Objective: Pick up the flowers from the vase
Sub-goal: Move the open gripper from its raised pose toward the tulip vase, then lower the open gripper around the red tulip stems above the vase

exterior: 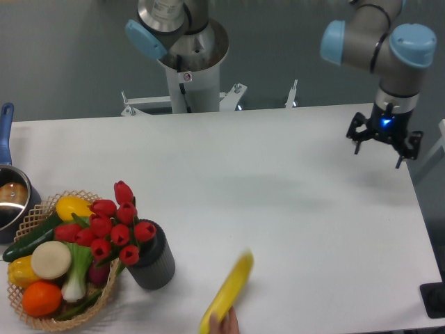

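Flowers (111, 226): one bunch, roughly ten red buds counted, seated in one vase (153, 261) at the table's (278, 209) front left. One gripper (379, 145) hangs at the far right edge of the table, well apart from the bunch, pointing straight down from a bent wrist with blue joint caps; its fingers look spread with nothing between them, though they are small in view. A blue light shows on the wrist just above it. One arm base stands behind the table at the back centre. Bunch leans left out of the vase mouth, long axis tilted up and to the left, buds fanning over the rim of one basket (42, 209) just beside the vase. Vase is upright, dark, cylindrical. Basket holds mixed produce: one orange, one pale round item, a green onion, a cucumber, yellow pieces. One pot (10, 198) with a blue handle sits at the left edge. One banana (229, 292), blurred, is held by one human hand (224, 325) at the front edge.
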Controlling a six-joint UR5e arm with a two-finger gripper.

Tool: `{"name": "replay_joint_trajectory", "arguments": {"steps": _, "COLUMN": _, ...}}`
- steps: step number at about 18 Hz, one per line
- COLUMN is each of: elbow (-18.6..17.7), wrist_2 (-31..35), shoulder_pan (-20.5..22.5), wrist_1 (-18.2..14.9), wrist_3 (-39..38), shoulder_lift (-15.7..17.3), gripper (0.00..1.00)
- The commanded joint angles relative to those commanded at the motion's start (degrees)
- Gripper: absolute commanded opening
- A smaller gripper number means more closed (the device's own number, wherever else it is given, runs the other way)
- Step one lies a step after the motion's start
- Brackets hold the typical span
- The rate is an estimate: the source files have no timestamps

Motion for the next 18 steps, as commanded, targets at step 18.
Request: {"name": "replay_joint_trajectory", "arguments": {"steps": 18, "elbow": -9.3, "wrist_2": -43.2, "shoulder_pan": -11.3, "wrist_1": 1.3, "wrist_3": -6.9, "shoulder_lift": 5.3, "gripper": 1.0}}
